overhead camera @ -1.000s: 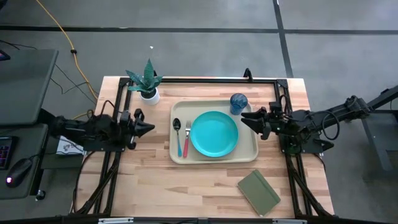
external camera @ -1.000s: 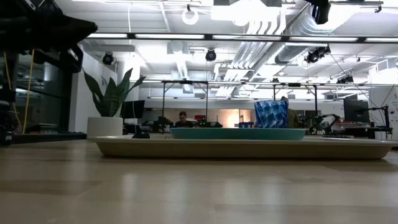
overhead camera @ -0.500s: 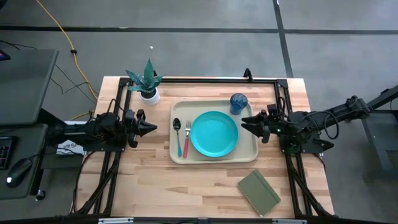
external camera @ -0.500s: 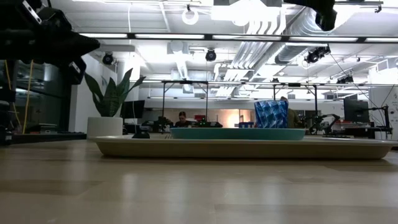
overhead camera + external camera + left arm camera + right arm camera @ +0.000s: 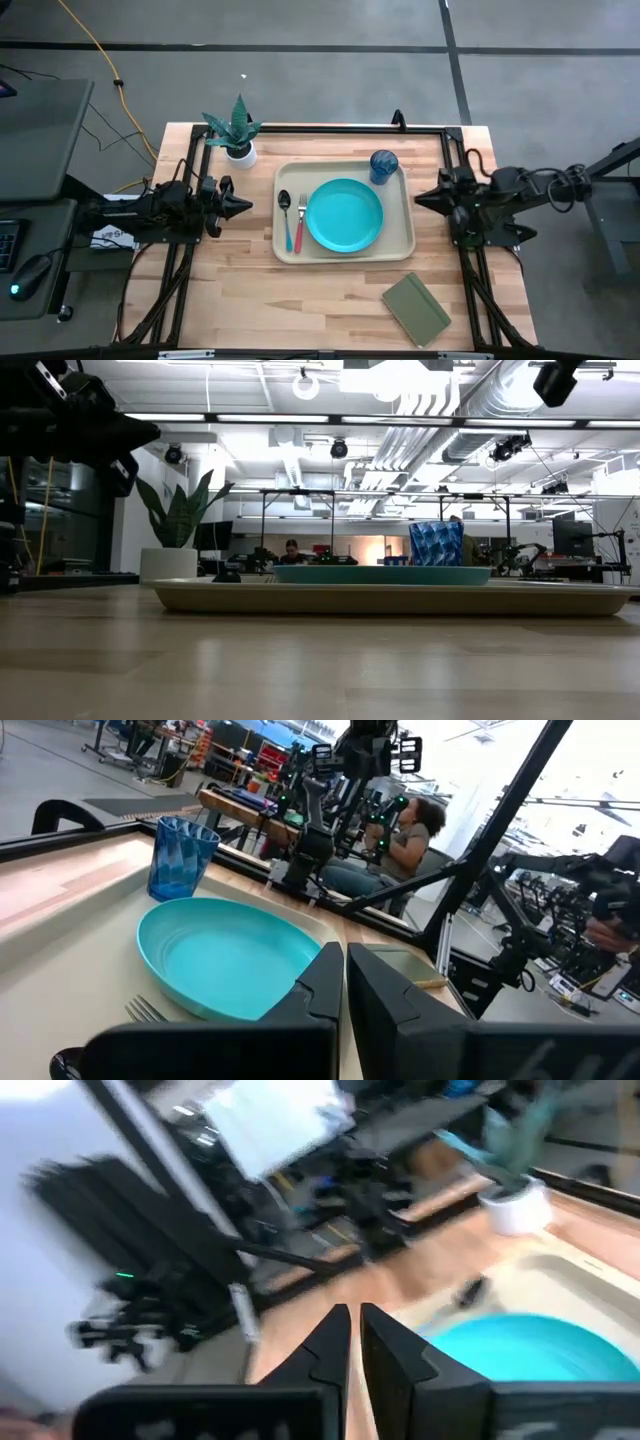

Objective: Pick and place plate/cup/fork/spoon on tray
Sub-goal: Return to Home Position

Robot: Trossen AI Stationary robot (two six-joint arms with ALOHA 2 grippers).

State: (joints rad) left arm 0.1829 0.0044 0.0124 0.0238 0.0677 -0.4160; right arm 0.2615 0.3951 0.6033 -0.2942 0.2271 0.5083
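Round flat turquoise plate (image 5: 344, 215) centred on rimmed beige tray (image 5: 403, 243), ribbed blue cup (image 5: 383, 164), fork (image 5: 300, 225), spoon (image 5: 285, 218), potted plant (image 5: 236, 130) nearby, left gripper (image 5: 241, 205) and right gripper (image 5: 421, 198) clenched, empty.

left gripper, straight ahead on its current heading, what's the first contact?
The left gripper is shut and points right across the table at the tray. Its near rim comes first, then the spoon just inside, if it travels low enough; its height is unclear.
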